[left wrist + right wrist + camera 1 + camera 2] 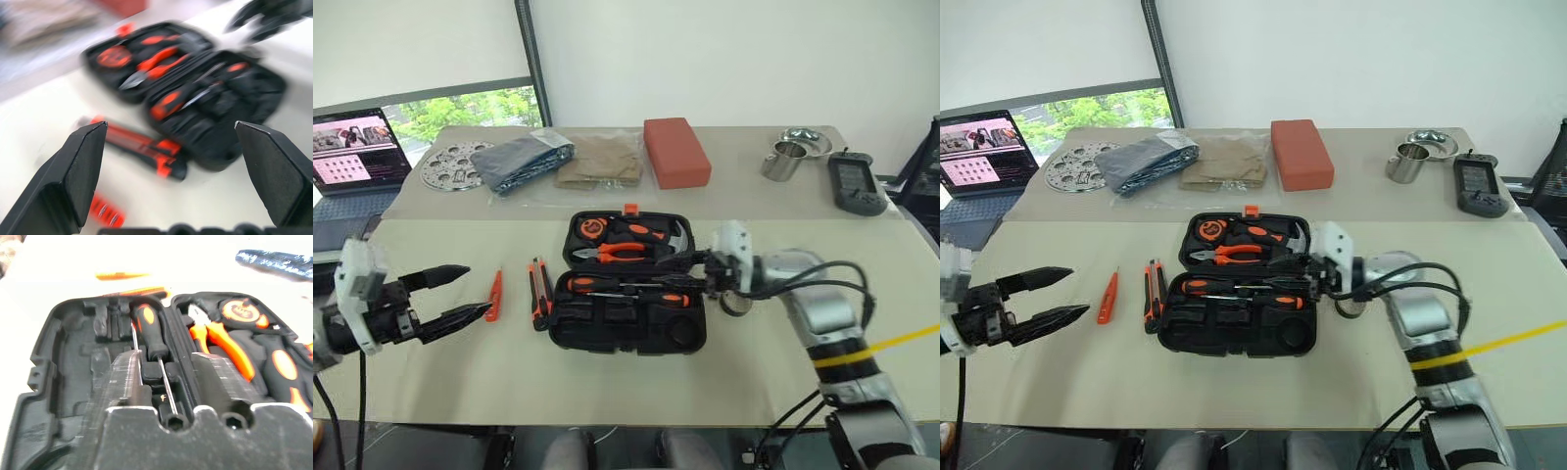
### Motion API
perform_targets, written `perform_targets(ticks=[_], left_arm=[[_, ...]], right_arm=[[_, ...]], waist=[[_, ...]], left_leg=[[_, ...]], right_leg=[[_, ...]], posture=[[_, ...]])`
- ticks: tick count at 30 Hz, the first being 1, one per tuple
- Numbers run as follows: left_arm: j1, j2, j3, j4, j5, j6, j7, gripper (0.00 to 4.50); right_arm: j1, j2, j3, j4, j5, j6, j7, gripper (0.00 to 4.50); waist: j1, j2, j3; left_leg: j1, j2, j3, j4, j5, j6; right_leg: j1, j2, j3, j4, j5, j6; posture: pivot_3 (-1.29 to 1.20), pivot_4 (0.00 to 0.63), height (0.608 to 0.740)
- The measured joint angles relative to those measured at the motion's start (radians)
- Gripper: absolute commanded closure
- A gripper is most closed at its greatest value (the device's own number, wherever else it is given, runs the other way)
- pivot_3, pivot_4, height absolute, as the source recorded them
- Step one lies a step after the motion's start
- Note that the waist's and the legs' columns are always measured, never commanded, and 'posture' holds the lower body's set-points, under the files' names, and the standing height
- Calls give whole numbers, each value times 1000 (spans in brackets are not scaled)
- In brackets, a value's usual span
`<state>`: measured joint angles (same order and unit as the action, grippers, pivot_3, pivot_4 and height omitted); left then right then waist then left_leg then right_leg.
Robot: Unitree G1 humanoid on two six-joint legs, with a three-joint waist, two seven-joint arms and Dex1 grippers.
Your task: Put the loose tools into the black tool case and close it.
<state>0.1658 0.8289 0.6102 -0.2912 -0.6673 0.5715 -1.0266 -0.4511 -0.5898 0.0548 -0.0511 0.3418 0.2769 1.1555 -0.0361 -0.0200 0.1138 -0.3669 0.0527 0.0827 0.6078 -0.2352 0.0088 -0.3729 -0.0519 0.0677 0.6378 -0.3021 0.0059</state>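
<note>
Nearest the robot, the left gripper [450,296] hangs over the cloth-covered table [607,392] at its left side, its two black fingers spread wide with nothing between them. The right gripper [693,266] reaches in from the right over the right edge of the black tool case [626,328]; in the right wrist view its two fingers [124,377] stand apart, straddling the shafts of the screwdrivers below without pinching them.

The case lies open at the middle of the table, the orange latch [630,209] on its far edge. Two long screwdrivers [626,291] with orange-and-black handles lie in the near half. The far half holds one pair of orange-handled pliers [619,252], one hammer [668,240] and an orange tape measure [590,229]. Two loose tools lie on the cloth to the left: one utility knife [540,292] just beside the case, and one small orange screwdriver [494,295] between the knife and the left gripper.

The right wrist view shows the empty moulded recesses of the near half, which the head views leave dark. The left wrist view shows the knife lying close along the case wall.

Farther back stand a laptop [352,162], a perforated metal disc [455,164], a folded dark cloth in a clear bag [521,162], a tan cloth [602,160], a red block [675,152], a steel cup, a shallow steel bowl and a black handheld device [857,184]. The right arm hides part of the table just right of the case.
</note>
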Motion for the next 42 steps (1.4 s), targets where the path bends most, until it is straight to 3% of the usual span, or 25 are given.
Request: perform_targets(ticks=[2,8,14,21,27,35,39,42], left_arm=[[-14,-45,-8,1,61,-30,102,0],[-54,-162,-57,55,221,-82,365,0],[-80,-247,-163,27,270,-20,514,0],[-152,-332,-283,27,321,55,657,0],[-198,-387,-357,42,354,86,720,0],[-224,-429,-360,78,379,148,816,0],[-236,-438,-359,77,378,180,831,1021],[-244,-446,-356,77,377,197,841,2238]], right_arm=[[37,-21,-46,-53,42,34,-12,412],[179,-121,-189,-192,157,137,-27,412],[299,-164,-340,-247,262,142,-19,412],[508,-193,-584,-211,362,65,145,412],[582,-219,-634,-182,368,14,212,412],[586,-232,-655,-245,410,27,166,412],[584,-246,-659,-256,427,41,147,375],[584,-248,-659,-256,428,43,142,375]], waist=[[1,0,0],[12,0,0],[23,-1,0],[30,-1,0],[16,-3,1],[23,-3,1],[25,-2,0],[25,-1,0]], left_leg=[[0,-1,0,0,0,0],[0,-2,1,0,0,0],[-1,-2,2,0,0,0],[-1,-3,2,2,1,0],[-1,-2,2,2,1,0],[-1,-3,1,4,1,-2],[-1,-3,1,4,1,-2],[0,-3,1,4,1,-2]], right_leg=[[1,-2,0,-2,0,0],[3,-4,-1,-7,2,3],[4,-4,-1,-9,2,4],[6,5,1,-10,2,5],[10,9,3,-9,2,5],[10,8,2,-9,2,6],[12,7,2,-10,2,6],[13,7,2,-9,2,6]], posture=[[0,150,740],[0,150,740],[0,150,740],[0,150,740],[0,150,740],[0,150,740],[0,150,740],[0,150,740]])
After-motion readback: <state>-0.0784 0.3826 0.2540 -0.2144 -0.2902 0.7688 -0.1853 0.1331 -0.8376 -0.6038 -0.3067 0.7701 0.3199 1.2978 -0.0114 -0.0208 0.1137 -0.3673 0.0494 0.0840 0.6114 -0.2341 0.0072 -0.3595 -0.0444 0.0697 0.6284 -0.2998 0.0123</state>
